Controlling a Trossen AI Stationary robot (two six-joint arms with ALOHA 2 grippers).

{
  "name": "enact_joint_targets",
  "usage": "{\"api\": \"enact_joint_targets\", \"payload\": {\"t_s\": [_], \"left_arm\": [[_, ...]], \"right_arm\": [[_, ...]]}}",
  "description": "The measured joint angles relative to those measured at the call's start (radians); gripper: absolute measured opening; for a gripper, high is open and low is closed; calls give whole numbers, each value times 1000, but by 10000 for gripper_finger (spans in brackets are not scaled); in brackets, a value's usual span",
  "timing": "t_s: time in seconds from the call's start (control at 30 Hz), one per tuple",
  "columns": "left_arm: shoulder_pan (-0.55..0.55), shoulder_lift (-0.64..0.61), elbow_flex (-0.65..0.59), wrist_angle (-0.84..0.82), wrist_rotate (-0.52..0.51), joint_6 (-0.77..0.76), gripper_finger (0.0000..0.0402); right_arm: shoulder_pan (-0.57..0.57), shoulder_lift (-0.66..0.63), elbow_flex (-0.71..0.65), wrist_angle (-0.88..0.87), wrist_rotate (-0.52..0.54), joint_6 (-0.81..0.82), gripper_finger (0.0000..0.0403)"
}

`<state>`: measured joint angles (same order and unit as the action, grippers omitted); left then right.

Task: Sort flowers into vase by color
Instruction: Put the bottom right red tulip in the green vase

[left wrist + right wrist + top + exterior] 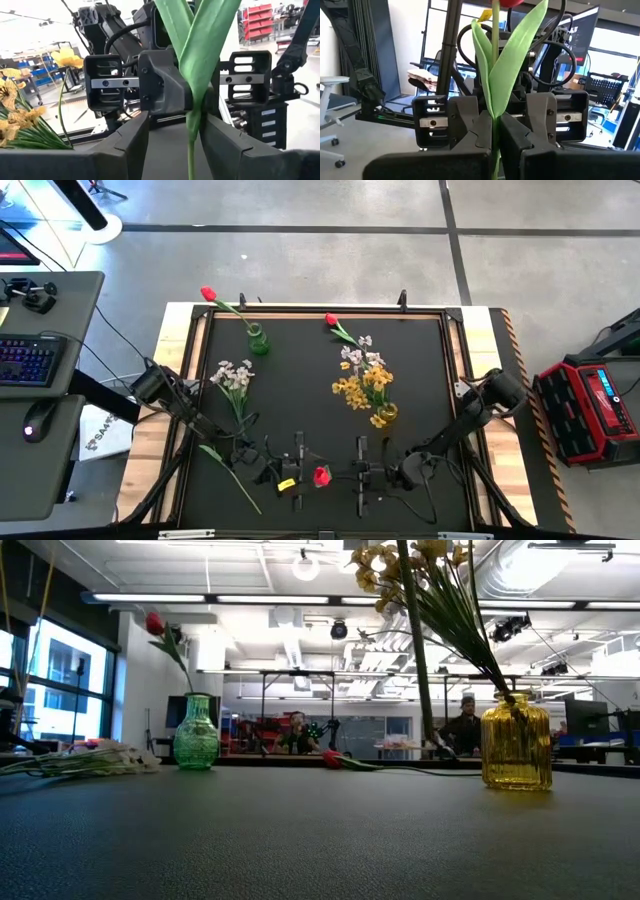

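A red tulip [321, 476] stands upright between my two grippers near the table's near edge. My right gripper [362, 474] is shut on it. My left gripper [296, 472] faces it and is open, with the tulip's stem [191, 145] between its fingers, close to one finger; I cannot tell whether they touch. A green vase [258, 340] holds one red tulip [207, 295]. A yellow vase [386, 412] holds yellow blossoms [362, 385]. Another red tulip [331, 321] and a white-pinkish bunch [232, 375] lie on the mat. My right gripper pinches the tulip's stem [493, 122] between its two fingers, where the leaves spring from it. The fingers come level from the table's right side and lie across the stem. The tulip stands upright, blossom [509, 2] on top; its lower end is out of view.
A loose green stem with leaves [230, 477] lies on the mat by my left arm; its blossom does not show. White-pinkish blossoms [356, 356] lie beside the yellow bunch. The mat's wooden border [168, 380] runs around it. A red case [592, 405] stands to the right.
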<state>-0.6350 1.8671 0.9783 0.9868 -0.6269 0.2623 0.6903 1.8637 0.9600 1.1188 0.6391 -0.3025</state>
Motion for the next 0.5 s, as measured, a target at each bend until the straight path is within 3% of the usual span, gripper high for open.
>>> {"api": "enact_joint_targets", "payload": {"t_s": [0.2, 0.5], "left_arm": [[-5, 0, 0, 3, 16, -6, 113], [-7, 0, 0, -5, 45, -7, 11]], "right_arm": [[0, 0, 0, -3, 4, 6, 0], [-2, -1, 0, -30, 2, 12, 7]]}}
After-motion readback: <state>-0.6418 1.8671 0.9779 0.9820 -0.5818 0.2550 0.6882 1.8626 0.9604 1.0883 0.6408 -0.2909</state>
